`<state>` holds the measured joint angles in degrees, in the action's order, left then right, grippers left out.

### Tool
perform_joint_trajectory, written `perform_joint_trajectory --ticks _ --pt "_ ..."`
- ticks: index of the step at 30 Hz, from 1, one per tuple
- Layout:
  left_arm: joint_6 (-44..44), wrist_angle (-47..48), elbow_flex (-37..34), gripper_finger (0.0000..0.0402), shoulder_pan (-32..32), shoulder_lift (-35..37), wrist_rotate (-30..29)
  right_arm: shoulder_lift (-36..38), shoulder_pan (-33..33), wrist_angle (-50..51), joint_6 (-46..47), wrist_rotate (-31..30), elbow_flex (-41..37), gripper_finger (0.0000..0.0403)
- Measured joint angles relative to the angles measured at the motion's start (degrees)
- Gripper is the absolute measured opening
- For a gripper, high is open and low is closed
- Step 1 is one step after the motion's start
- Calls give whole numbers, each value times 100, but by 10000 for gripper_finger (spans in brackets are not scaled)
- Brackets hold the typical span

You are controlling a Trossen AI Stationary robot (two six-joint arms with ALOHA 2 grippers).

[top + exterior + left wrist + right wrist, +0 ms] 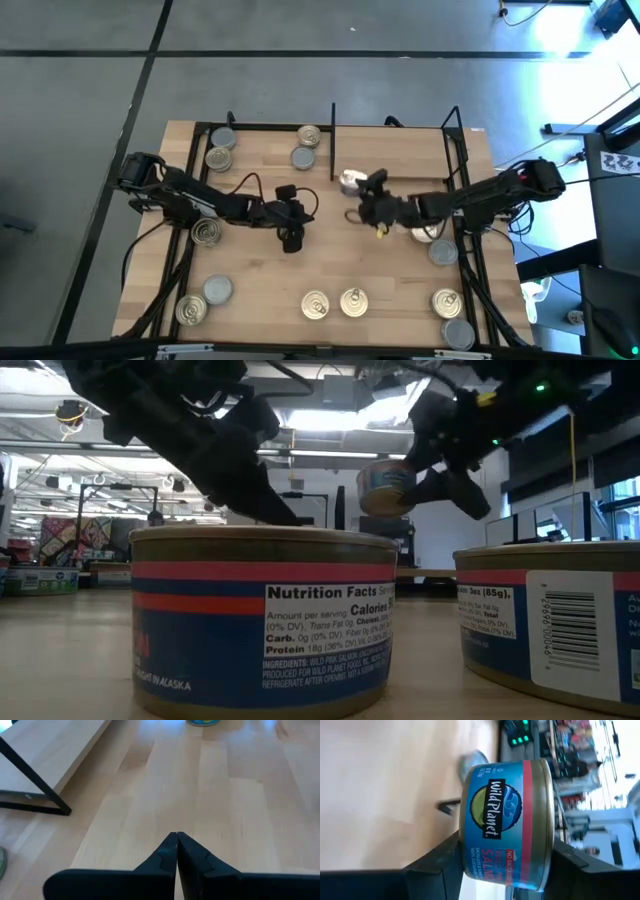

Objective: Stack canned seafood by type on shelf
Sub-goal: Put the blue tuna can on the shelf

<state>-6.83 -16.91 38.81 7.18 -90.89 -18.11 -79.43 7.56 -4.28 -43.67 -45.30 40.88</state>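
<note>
Dark right gripper (505, 855): fingers clamped on one low round blue-and-red salmon tin (507, 822), held roughly upright above the light-wood table (260, 290), just right of the black upright divider (332, 140) at the middle of the shelf (395, 150).

Dark left gripper (177, 851): fingers pressed together, holding nothing, poised over bare table near the centre.

Loose tins, counted from the high view, fourteen:
- four in the left shelf bay (265, 150), two grey-lidded, two gold-lidded;
- two by the left arm (206, 232), one gold-lidded, one grey-lidded and partly hidden;
- two at the near left corner, one grey, one gold;
- two gold-lidded side by side at the near edge (333, 303);
- two by the right arm, partly hidden;
- two at the near right corner, one gold, one grey.

View differences: the right wrist view alone reads the held tin's label and colours. The low view shows the two near-edge tins as blue with red bands, and the held tin raised clear of the table behind them. The left wrist view shows the shut fingers and a black frame bar.
</note>
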Motion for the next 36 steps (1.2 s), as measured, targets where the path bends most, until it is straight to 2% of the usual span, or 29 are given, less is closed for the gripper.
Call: perform_joint_trajectory --ticks 5,16,21,31,36 --pt "-18 2 0 7 6 38 0 19 -738 36 -1 250 2 197" --pt "11 -4 4 7 2 39 -8 -42 -2214 -102 643 1971 2 197" --pt "13 -4 7 7 2 39 -13 -291 -2670 -465 750 2445 4 197" --pt "17 -9 11 7 2 41 -17 -1114 -3183 -922 725 2782 268 197" --pt "17 -7 11 8 2 41 -17 -1489 -3265 -954 561 2747 611 197"
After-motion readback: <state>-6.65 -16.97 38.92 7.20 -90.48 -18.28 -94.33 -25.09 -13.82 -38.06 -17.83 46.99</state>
